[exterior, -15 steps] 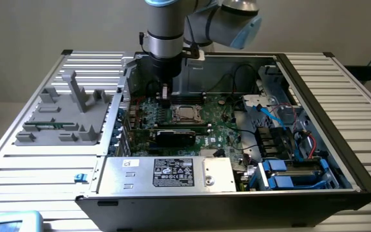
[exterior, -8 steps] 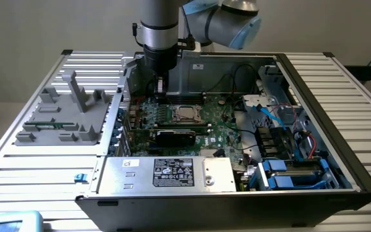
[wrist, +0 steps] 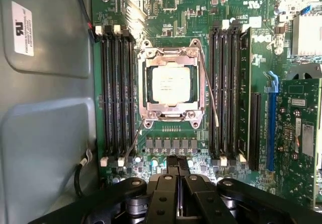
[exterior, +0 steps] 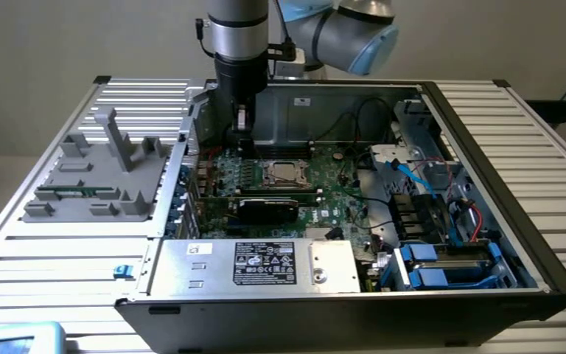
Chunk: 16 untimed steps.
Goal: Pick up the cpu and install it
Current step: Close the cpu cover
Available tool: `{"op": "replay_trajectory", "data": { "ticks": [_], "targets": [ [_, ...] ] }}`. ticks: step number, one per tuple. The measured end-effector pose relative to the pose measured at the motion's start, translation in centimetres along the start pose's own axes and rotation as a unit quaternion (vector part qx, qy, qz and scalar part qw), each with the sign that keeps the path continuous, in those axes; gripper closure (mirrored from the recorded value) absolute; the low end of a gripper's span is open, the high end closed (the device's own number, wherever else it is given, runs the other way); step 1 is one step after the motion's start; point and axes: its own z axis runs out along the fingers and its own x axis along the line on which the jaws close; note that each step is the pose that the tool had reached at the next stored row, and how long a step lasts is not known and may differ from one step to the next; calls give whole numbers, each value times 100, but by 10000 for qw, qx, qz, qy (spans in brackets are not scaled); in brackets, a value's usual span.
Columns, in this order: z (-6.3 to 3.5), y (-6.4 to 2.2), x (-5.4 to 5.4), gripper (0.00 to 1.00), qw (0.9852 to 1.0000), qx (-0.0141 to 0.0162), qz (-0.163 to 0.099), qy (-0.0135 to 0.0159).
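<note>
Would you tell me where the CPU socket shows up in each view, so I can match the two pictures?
Exterior view: the CPU socket sits on the green motherboard inside the open computer case.
Wrist view: the CPU socket lies between two banks of memory slots.
Shared landmark: the black memory slots running alongside the socket.

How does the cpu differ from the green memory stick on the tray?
The cpu is square and silvery; the memory stick is long, thin and green. The cpu sits in the motherboard socket; the memory stick lies on the grey tray. Both are flat.
</note>
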Motion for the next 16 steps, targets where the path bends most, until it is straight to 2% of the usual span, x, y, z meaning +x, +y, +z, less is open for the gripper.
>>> {"op": "replay_trajectory", "data": {
  "ticks": [5,9,16],
  "targets": [
    [-124,-17,42,89,10000,-80,-3,2],
    [-250,-45,66,89,10000,-91,-3,3],
    [-262,-112,173,89,9999,-117,-4,5]
  ]
}}
